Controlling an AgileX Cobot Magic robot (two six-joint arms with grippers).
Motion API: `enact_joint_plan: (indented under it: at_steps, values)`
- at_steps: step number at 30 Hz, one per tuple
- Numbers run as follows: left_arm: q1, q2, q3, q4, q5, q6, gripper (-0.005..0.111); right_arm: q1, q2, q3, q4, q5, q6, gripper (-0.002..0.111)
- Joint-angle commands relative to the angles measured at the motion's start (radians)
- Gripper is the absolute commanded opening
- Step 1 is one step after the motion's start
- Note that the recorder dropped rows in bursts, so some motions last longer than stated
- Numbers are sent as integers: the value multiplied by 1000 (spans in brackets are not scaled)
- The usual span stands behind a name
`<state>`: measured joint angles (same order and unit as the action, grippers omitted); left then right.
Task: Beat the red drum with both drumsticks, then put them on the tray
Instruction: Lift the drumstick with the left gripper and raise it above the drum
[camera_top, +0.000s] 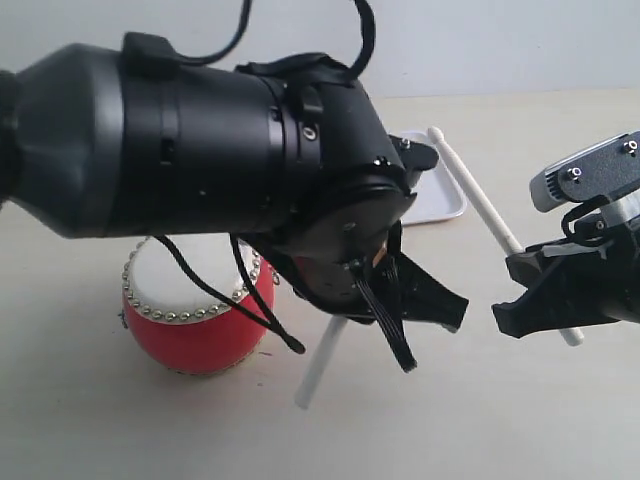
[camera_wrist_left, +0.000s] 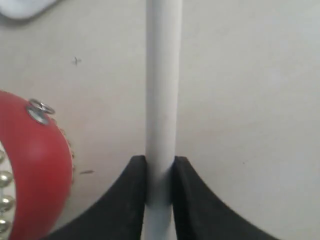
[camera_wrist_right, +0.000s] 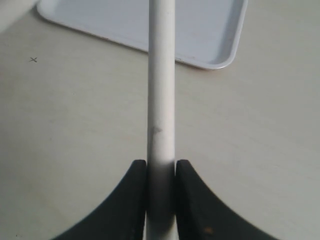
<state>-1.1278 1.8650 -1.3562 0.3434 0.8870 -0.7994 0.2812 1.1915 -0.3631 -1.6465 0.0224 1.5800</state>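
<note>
At about 8 o'clock in the exterior view, the red drum (camera_top: 195, 325) sits on the pale worktop (camera_top: 480, 430). Its cream skin and silver studs are partly hidden behind the bulky black left arm (camera_top: 200, 140).

Just beside the drum, toward its 3 o'clock, the left jaws are closed tight on the left drumstick (camera_top: 322, 365). The left wrist view shows the black pads (camera_wrist_left: 120, 205) pressed against either side of the shaft (camera_wrist_left: 162, 90). From the jaws the stick slants toward 7 o'clock. Its end comes close to the worktop, and I cannot tell whether it touches. The drum's red wall (camera_wrist_left: 35, 165) lies alongside the stick, apart from it.

Toward 1 o'clock the white tray (camera_top: 445, 195) lies flat, its near-left part covered by the arm. What shows of its floor in the right wrist view (camera_wrist_right: 210, 30) is plain white.

At 3 o'clock the right jaws grip the right drumstick (camera_top: 480, 195) just as firmly, with the pads (camera_wrist_right: 120, 205) pressed to both sides of the shaft (camera_wrist_right: 161, 75). This stick points toward 11 o'clock. Its bead tip is near the tray's far right corner, and a short butt end pokes out behind the jaws.
</note>
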Motion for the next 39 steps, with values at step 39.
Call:
enact_joint_plan:
  at_steps: [39]
  values:
    - [-2,-494,165,476,242,275,0,3,-5,-133,26,-354,-8,0]
